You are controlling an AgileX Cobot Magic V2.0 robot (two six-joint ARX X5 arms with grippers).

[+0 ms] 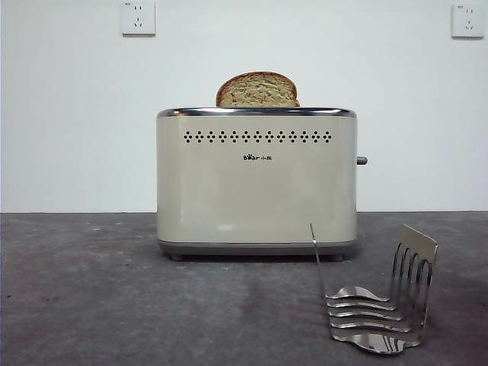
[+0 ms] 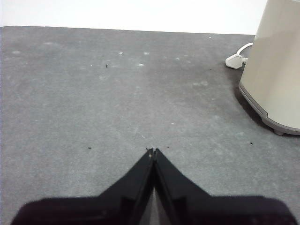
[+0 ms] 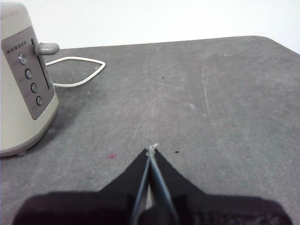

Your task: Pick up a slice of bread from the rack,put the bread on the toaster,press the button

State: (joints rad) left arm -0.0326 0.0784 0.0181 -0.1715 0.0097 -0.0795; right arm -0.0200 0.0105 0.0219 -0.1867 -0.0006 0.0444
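Front view: slice of bread [image 1: 257, 90] seated in the toaster [image 1: 256, 183], rounded top showing above the chrome rim.
Speckled tan crumb and dark crust are seen; the cream toaster is marked with a black "Bear" logo [image 1: 258, 158] under a row of dots. Button [image 1: 361, 160] juts from its narrow side. Rack [image 1: 381, 305] stands bare in front. Left gripper [image 2: 153, 151] and right gripper [image 3: 152, 149] are pinched closed over the table [image 2: 93, 103], nothing held.

You're looking at a dark grey table [image 1: 91, 305], scuffed with pale marks. On it stand the toaster [image 1: 256, 183] and, nearer, the rack [image 1: 381, 305]; a white cord [image 3: 75, 70] trails behind.
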